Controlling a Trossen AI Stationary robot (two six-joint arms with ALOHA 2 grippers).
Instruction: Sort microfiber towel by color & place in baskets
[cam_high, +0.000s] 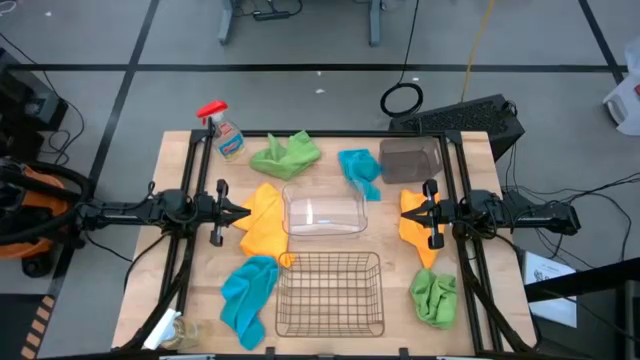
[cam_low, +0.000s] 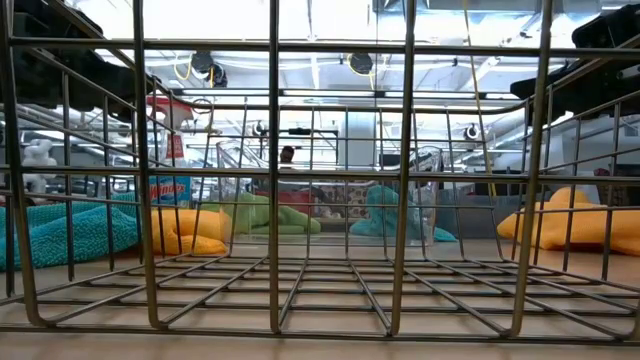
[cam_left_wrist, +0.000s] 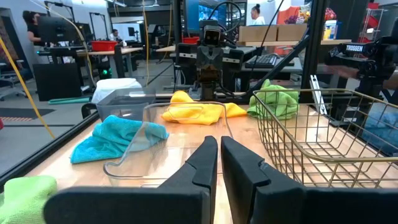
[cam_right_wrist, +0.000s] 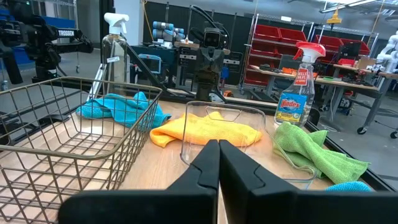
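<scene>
Towels, high view: we count six on the table (cam_high: 190, 290), none in a basket. A lime green towel (cam_high: 287, 154) lies far, a teal towel (cam_high: 360, 170) just right of it, a yellow-orange towel (cam_high: 264, 220) left of the clear basket (cam_high: 324, 213), a second teal towel (cam_high: 246, 295) left of the copper mesh basket (cam_high: 330, 293), a second yellow-orange towel (cam_high: 415, 228) under the right tool (cam_high: 408, 212), a second green towel (cam_high: 434, 297) near right.
Brown basket, high view: far right (cam_high: 411, 160).
Left tool, high view: over the left yellow-orange towel (cam_high: 246, 212).
Spray bottle, high view: far left (cam_high: 226, 135).
Low view: we look through the mesh basket's wires (cam_low: 275, 180); towels lie beyond.
Left wrist view: we see the left tool's fingers pressed nearly together, holding nothing (cam_left_wrist: 219, 163).
Right wrist view: the right tool's fingers meet, empty (cam_right_wrist: 218, 163).
</scene>
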